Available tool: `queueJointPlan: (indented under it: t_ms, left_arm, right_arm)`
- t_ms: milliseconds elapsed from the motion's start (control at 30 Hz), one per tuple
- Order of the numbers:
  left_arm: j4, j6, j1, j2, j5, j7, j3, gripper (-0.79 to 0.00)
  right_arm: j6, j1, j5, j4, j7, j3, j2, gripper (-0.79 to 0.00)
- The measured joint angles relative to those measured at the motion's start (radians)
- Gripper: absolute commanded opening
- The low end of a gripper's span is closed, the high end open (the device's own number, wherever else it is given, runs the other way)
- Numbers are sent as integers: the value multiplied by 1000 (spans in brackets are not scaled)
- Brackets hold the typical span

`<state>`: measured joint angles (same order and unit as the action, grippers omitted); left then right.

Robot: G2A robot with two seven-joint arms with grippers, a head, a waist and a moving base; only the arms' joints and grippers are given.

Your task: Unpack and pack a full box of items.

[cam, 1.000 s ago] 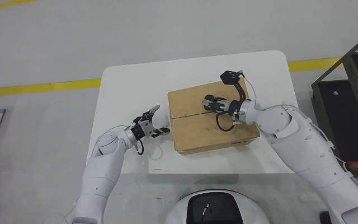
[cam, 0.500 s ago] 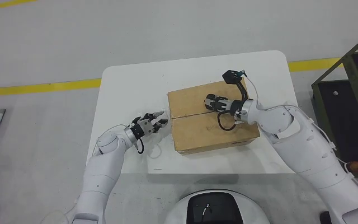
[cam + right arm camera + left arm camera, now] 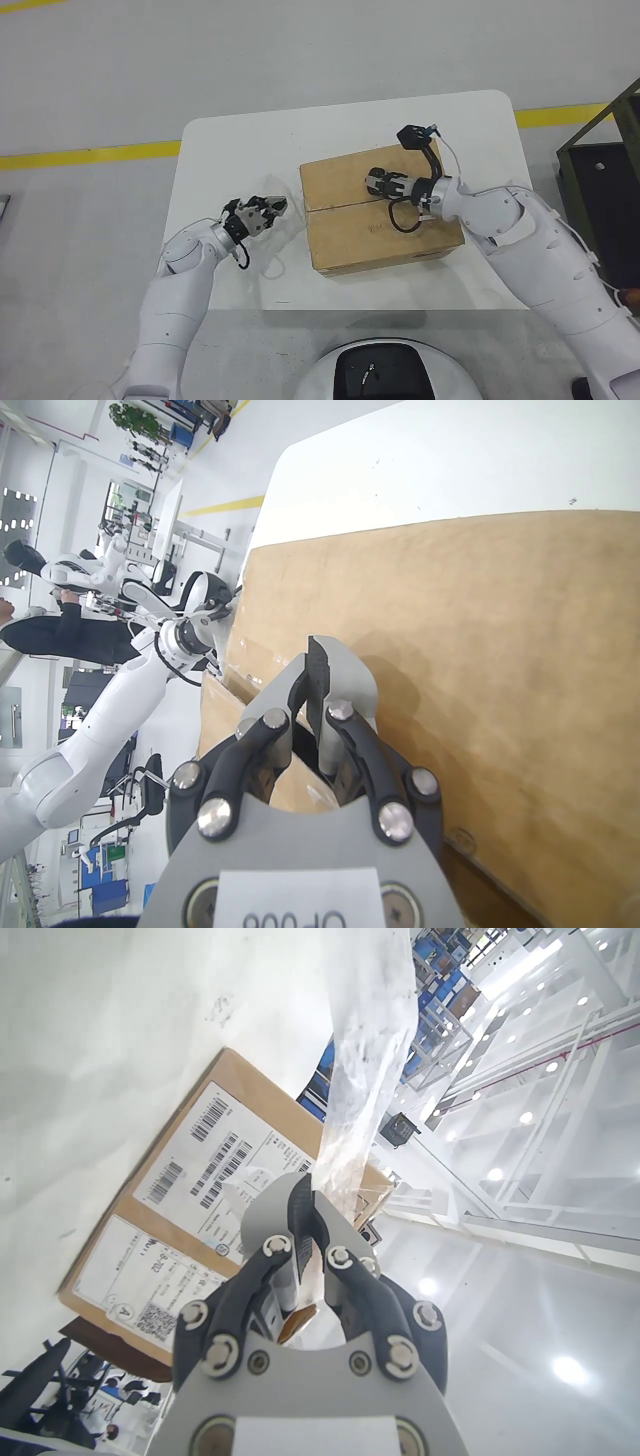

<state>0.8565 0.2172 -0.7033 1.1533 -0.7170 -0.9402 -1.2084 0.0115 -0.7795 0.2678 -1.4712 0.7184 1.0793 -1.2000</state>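
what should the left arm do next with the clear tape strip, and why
Probably pull the left gripper a little farther from the brown cardboard box. It is shut on the clear plastic tape strip, which stretches toward the box and seems not yet free; the shut right gripper sits on the box top, likely steadying it.

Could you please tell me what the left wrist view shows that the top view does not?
Left wrist view: white barcode labels on the side of the cardboard box, and the fingers of the left gripper pinching a strip of clear tape. Top view: the seam between the box's closed top flaps, and the right gripper over that top. Both: the box, the left gripper beside it, and the white table.
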Motion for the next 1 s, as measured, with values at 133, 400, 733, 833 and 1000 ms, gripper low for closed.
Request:
queueJointPlan:
  t_ms: [133,400,733,833,1000]
  left_arm:
    - [50,-41,-12,-16,42,10,-35,-785]
    - [267,-129,-82,-48,110,-10,-119,-785]
    - [484,-131,-176,-84,258,-57,-181,-785]
    - [538,-116,-198,-94,310,-72,-198,-785]
    - [624,-97,-246,-112,399,-44,-245,-785]
  right_arm:
    - [2,3,-1,5,-1,-1,-1,-785]
    - [1,14,1,16,7,-8,-5,-785]
    - [8,43,7,50,14,-37,-15,-785]
    - [13,46,4,59,12,-42,-18,-785]
    - [27,45,-1,62,3,-43,-21,-785]
